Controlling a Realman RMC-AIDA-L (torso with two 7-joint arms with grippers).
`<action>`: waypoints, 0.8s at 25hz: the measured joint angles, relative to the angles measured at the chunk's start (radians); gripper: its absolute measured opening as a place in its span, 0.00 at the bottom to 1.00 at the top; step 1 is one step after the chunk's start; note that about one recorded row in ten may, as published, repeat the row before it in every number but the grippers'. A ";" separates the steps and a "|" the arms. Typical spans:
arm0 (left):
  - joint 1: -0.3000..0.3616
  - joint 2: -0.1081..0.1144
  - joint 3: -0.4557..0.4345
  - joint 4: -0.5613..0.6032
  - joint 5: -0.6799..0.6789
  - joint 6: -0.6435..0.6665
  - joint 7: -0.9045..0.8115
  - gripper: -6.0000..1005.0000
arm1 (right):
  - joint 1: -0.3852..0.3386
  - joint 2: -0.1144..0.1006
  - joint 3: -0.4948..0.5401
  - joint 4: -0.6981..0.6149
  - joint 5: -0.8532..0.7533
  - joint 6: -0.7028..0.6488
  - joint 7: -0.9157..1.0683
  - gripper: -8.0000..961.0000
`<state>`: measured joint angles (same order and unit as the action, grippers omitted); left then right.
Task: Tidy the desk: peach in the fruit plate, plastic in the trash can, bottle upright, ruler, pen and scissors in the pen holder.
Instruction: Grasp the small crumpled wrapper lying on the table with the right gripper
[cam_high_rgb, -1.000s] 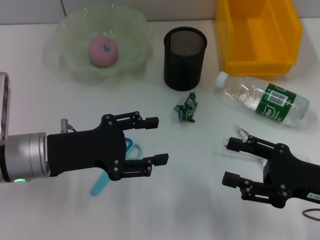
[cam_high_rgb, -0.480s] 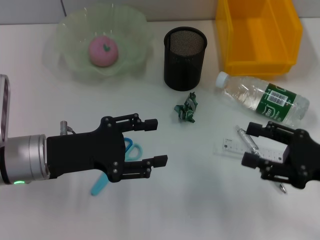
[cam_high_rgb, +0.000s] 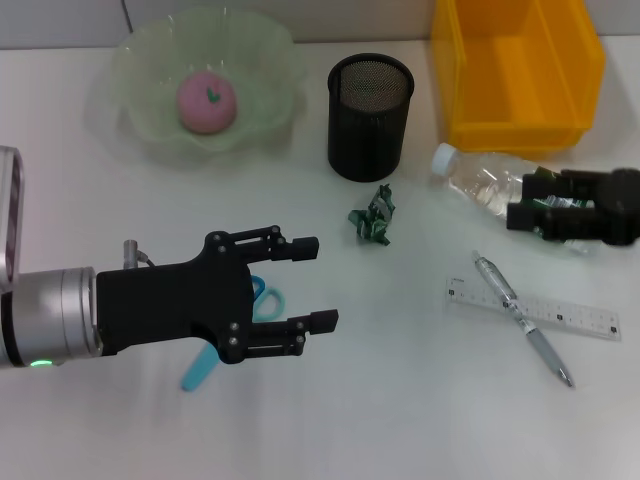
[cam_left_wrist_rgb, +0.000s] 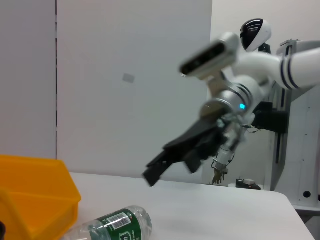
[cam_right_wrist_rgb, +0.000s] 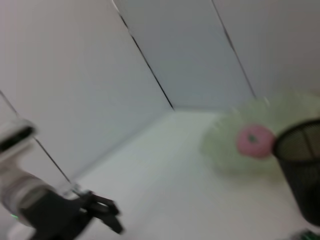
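Note:
The pink peach lies in the green fruit plate. A clear bottle with a green label lies on its side; my right gripper is open over its label end, and I cannot tell whether it touches. Crumpled green plastic sits in front of the black mesh pen holder. The ruler and pen lie crossed at the front right. Blue scissors are partly hidden under my left gripper, which hovers open. The left wrist view shows the bottle below the right gripper.
A yellow bin stands at the back right, close behind the bottle; its corner shows in the left wrist view. The right wrist view shows the peach and pen holder far off.
My right gripper has moved from the front right back to the bottle, uncovering the ruler and pen. The left arm has stayed almost still.

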<state>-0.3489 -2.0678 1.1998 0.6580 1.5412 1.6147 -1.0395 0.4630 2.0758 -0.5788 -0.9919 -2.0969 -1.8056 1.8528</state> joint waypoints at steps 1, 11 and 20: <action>0.001 0.000 0.001 0.001 -0.001 0.000 0.000 0.73 | 0.000 0.000 0.000 0.000 0.000 0.000 0.000 0.81; -0.005 -0.001 0.004 0.004 -0.002 -0.001 0.002 0.73 | 0.234 -0.101 -0.160 -0.100 -0.200 0.000 0.472 0.81; -0.010 -0.003 0.007 0.003 -0.003 0.000 0.035 0.73 | 0.468 -0.173 -0.269 0.134 -0.346 0.056 0.658 0.81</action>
<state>-0.3588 -2.0706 1.2069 0.6612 1.5379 1.6146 -1.0046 0.9312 1.9025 -0.8475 -0.8582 -2.4425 -1.7499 2.5104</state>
